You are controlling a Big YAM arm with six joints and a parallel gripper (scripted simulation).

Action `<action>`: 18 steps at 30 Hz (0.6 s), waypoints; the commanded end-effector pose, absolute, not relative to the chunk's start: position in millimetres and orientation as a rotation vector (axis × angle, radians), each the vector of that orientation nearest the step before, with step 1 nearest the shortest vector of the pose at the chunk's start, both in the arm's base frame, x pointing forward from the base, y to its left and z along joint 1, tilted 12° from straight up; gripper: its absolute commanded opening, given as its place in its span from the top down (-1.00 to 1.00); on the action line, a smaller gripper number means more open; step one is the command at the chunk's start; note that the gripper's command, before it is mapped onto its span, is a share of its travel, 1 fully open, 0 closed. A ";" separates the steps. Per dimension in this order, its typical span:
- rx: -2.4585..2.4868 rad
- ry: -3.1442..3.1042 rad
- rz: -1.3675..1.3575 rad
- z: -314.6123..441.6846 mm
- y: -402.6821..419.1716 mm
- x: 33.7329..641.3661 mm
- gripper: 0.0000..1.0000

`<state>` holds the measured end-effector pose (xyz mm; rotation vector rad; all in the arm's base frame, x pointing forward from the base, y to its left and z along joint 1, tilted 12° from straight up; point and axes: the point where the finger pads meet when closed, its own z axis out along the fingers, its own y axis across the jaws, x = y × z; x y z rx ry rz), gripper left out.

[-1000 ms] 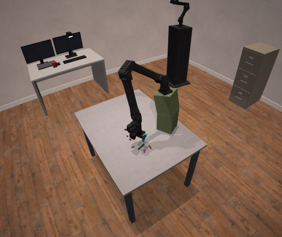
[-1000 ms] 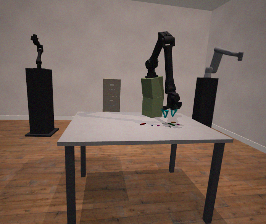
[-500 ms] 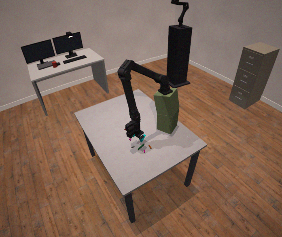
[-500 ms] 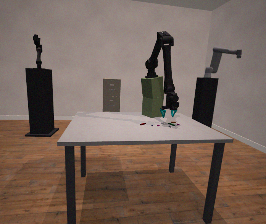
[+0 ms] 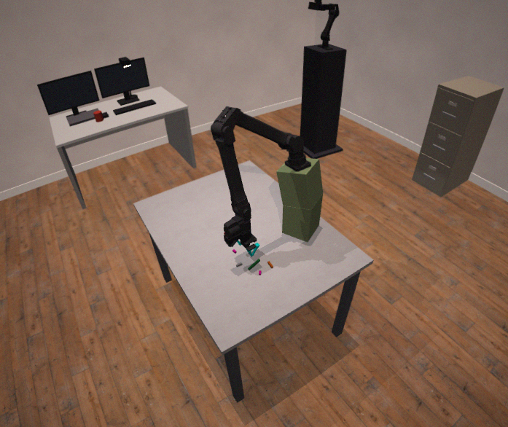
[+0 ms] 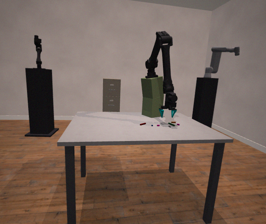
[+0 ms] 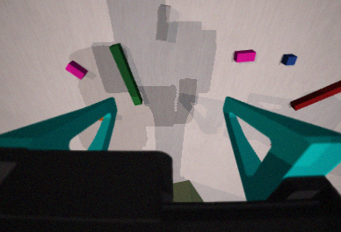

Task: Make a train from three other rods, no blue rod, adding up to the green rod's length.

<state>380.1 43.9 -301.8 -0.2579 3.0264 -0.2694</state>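
My gripper [image 6: 167, 117] [image 7: 170, 103] is open and empty above the table, behind the rods in the exterior view. The green rod [image 5: 254, 264] [image 6: 171, 124] [image 7: 126, 74] lies flat. The grey rod [image 5: 239, 264] [image 6: 169, 126] [image 7: 163, 23] lies apart on one side of it, the orange rod [image 5: 270, 264] [image 6: 173, 122] on the other, mostly hidden by a finger in the wrist view. One magenta rod [image 5: 259, 272] [image 6: 178, 124] [image 7: 76, 69] lies near the green rod. Another magenta rod [image 5: 234, 251] [image 6: 158, 125] [image 7: 244, 56] lies farther off. No rods lie end to end.
A blue rod [image 6: 152, 125] [image 7: 289, 60] and a red rod [image 6: 142, 124] [image 7: 316, 96] lie beyond the farther magenta rod; the arm hides both in the top view. The green pedestal [image 5: 301, 202] [image 6: 151, 98] under my arm stands on the table [image 5: 227, 316] [image 6: 108, 134].
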 end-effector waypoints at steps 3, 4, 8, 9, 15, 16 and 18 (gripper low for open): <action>-0.067 3.003 -0.256 -287.5 36.8 397.8 -1.00; -0.067 3.004 -0.257 -287.6 36.7 397.1 -1.00; 0.081 2.993 -0.246 -286.2 31.9 401.6 -1.00; 0.080 2.994 -0.247 -286.2 31.8 401.0 -1.00; 0.224 2.978 -0.235 -285.0 26.9 404.0 -1.00; 0.224 2.978 -0.235 -285.0 26.9 404.0 -1.00; 0.224 2.981 -0.238 -285.2 26.4 401.8 -1.00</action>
